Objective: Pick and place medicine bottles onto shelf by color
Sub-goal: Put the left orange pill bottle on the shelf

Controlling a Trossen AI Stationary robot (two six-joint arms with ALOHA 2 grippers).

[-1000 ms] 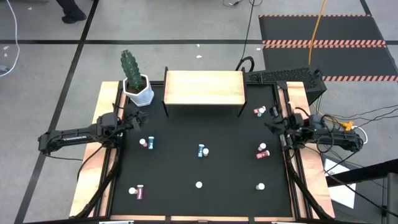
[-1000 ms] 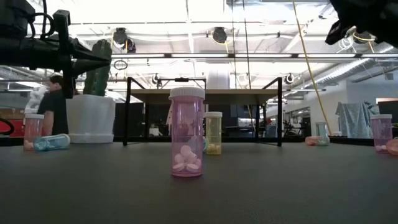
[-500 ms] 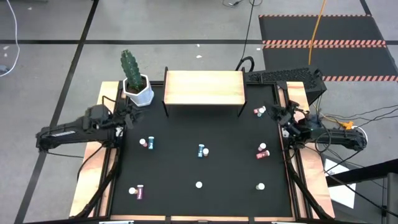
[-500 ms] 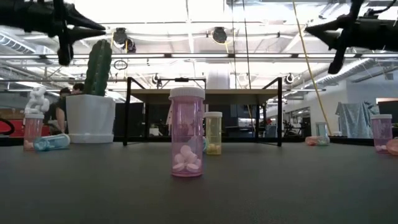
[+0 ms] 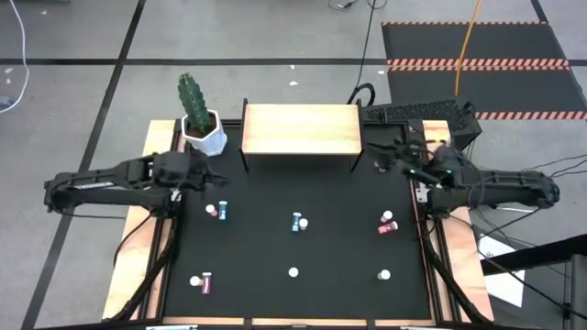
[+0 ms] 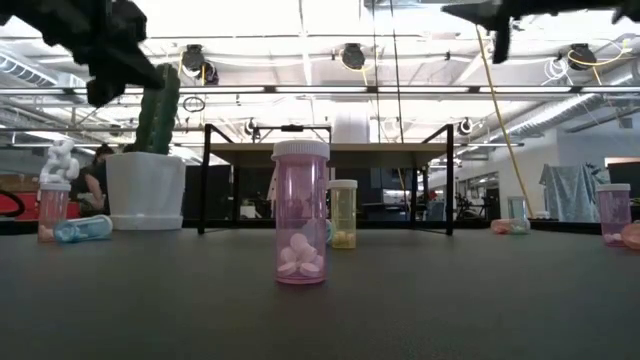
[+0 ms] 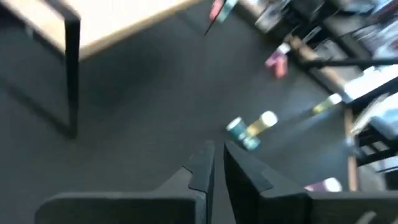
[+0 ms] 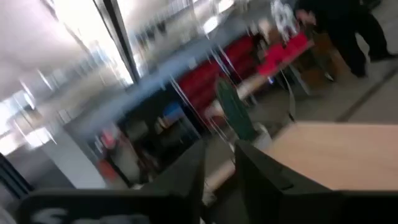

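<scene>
Several small white-capped bottles are scattered on the black table: a pink and a blue one (image 5: 215,211), a blue one (image 5: 297,222), a red pair (image 5: 386,223), a purple one (image 5: 202,282) and two upright ones (image 5: 293,271) (image 5: 384,274). The wooden shelf (image 5: 301,128) stands on its black legs at the far middle. My left gripper (image 5: 204,176) hovers shut and empty left of the shelf, above the table. My right gripper (image 5: 378,156) hovers by the shelf's right end, its fingers a narrow gap apart and empty.
A white pot with a green cactus (image 5: 202,133) stands at the shelf's left end, close to my left gripper. In the low view a pale purple bottle (image 6: 300,212) and a yellow one (image 6: 343,213) stand upright in front of the shelf. A person shows in the room behind.
My right gripper has swung from the table's right edge toward its left and far side, rising, and now hovers by the shelf's right end. My left gripper has risen and gone a little toward the table's middle, tipping downward. No bottle has moved.
</scene>
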